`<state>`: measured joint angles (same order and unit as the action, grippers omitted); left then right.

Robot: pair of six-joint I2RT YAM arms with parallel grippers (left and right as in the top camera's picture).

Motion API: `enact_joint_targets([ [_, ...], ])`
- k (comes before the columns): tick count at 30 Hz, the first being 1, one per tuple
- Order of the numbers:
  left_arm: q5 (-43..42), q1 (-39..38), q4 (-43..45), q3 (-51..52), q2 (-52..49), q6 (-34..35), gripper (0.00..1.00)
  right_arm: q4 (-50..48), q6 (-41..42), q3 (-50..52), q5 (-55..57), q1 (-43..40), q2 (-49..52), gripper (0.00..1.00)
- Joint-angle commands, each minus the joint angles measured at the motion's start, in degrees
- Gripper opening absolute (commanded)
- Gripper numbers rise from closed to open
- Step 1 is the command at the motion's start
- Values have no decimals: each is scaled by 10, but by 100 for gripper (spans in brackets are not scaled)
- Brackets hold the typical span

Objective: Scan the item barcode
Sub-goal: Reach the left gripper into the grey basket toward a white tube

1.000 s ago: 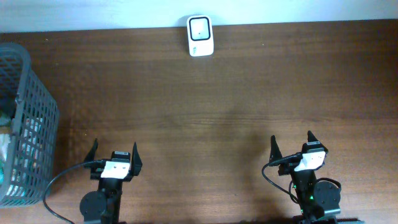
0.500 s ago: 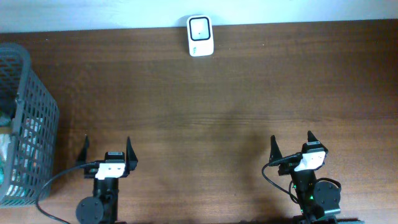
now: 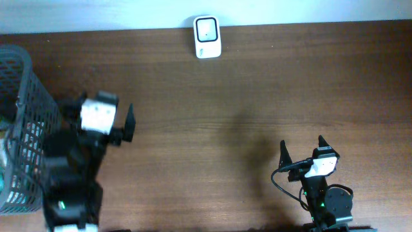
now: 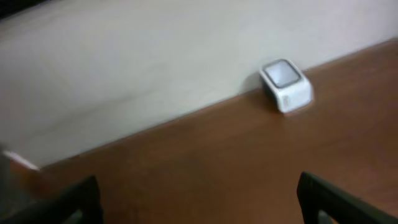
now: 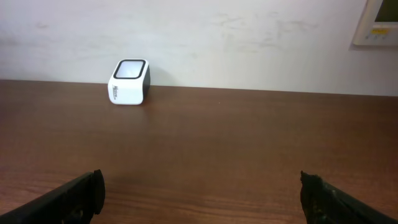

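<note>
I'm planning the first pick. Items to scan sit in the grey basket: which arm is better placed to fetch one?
Left. The left gripper is open close beside the basket at the left end of the table. The right gripper, also open, sits at the opposite end, far from it.

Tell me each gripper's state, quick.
Left gripper: open, holding nothing.
Right gripper: open, holding nothing.
</note>
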<state>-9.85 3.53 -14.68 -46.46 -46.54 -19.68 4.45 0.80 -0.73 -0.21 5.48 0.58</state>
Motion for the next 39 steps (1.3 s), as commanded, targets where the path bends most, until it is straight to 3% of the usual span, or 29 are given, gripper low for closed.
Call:
enact_joint_targets([
  [1, -59, -3, -66, -139, -102, 8, 99, 2, -4, 4, 5, 5, -4, 98],
  [9, -134, -3, -298, -430, -294, 7, 99, 2, -4, 4, 5, 5, -4, 98],
  [14, -192, -3, -368, -451, -324, 36, 99, 2, -4, 4, 5, 5, -4, 98],
  [19, -192, -3, -391, -451, -326, 35, 99, 2, -4, 4, 5, 5, -4, 98],
  [25, -78, -3, -398, -503, -340, 99, 99, 2, -4, 4, 5, 5, -4, 99],
  [30, 73, 24, -492, -666, -404, 172, 99, 2, -4, 4, 5, 5, -4, 98],
  [32, 99, 64, -531, -738, -435, 182, 99, 2, -4, 4, 5, 5, -4, 98],
  [35, 136, 118, -530, -764, -443, 202, 99, 2, -4, 4, 5, 5, -4, 98],
  [39, 189, 212, -539, -763, -450, 309, 99, 2, -4, 4, 5, 5, -4, 98],
])
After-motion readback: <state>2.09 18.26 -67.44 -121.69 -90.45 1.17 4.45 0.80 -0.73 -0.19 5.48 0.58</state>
